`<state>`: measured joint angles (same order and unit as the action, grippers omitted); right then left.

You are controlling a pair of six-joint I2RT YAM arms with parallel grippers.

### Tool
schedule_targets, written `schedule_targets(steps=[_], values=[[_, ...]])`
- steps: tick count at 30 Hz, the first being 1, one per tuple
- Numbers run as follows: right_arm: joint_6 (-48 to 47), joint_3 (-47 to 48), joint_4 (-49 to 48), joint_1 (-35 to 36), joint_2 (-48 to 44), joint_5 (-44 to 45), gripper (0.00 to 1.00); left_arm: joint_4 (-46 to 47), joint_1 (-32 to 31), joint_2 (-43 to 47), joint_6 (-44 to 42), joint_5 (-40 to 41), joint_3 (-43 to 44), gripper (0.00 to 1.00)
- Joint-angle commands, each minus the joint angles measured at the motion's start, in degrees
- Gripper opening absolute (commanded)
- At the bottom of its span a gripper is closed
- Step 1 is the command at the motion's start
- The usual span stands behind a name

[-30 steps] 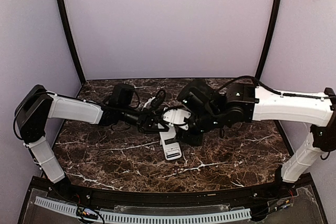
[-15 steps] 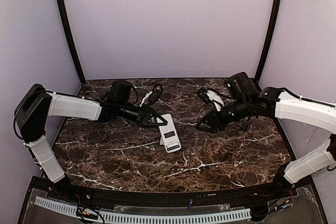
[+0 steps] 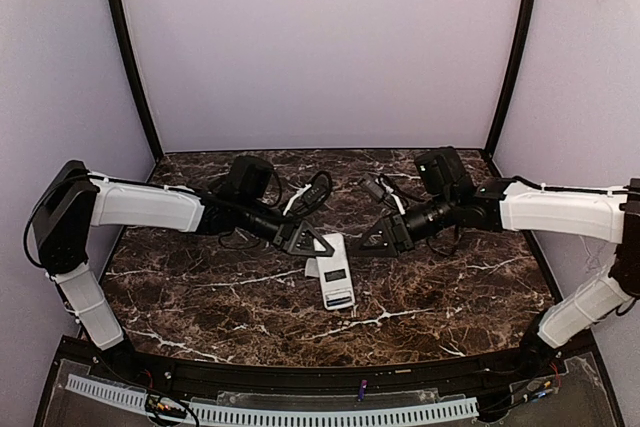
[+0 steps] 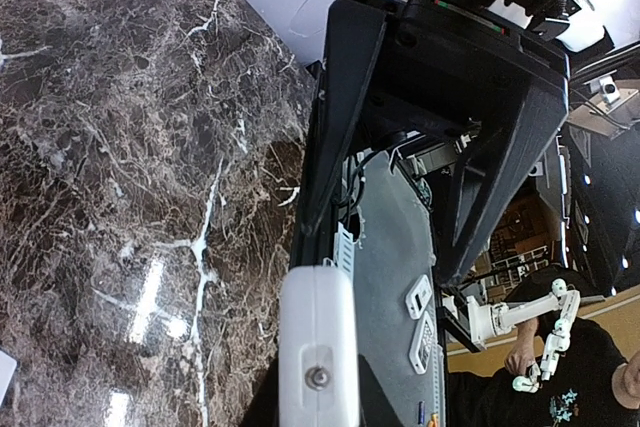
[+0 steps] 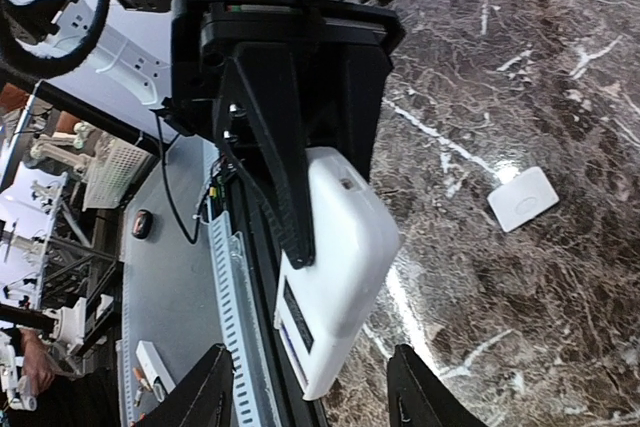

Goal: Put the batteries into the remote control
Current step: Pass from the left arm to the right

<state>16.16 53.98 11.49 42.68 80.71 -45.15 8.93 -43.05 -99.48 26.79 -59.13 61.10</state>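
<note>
The remote control [image 3: 336, 275] is in the middle of the marble table, white back up, with a dark rectangular recess. My left gripper [image 3: 306, 239] is at its far end. In the left wrist view the remote's white edge [image 4: 318, 332] sits between my left gripper's [image 4: 318, 399] dark fingers. In the right wrist view the remote [image 5: 345, 247] lies between my open right gripper's [image 5: 312, 387] fingertips, untouched, with a left finger [image 5: 268, 147] against its side. My right gripper [image 3: 378, 240] is just right of the remote. No batteries show.
A small white cover plate [image 5: 522, 199] lies flat on the marble beside the remote. Loose black cables [image 3: 305, 192] hang behind the grippers. A white slotted cable duct [image 3: 300, 412] runs along the near edge. Black posts stand at the back corners.
My right arm pulled back to the right and has now come back in toward the remote. My left gripper and the remote have shifted right and nearer.
</note>
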Motion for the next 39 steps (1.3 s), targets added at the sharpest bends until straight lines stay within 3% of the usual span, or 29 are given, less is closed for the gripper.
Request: schedule_targets(steps=[1,19,27,39], values=[[4.5,-1.3,-7.3,-0.4,2.0,-8.6,0.50,-0.6,-0.3,-0.2,-1.4,-0.6,1.6,0.00],[5.4,-2.5,-10.8,1.3,6.9,-12.8,0.39,10.6,-1.2,-0.4,4.1,-3.8,1.3,0.00],[2.5,-2.8,-5.6,-3.7,0.8,-11.6,0.41,5.4,-1.2,2.2,-0.2,-3.3,0.7,0.00],[2.2,0.6,-6.3,-0.3,7.1,-14.0,0.39,5.5,-1.8,1.5,-0.2,-3.0,3.5,0.00]])
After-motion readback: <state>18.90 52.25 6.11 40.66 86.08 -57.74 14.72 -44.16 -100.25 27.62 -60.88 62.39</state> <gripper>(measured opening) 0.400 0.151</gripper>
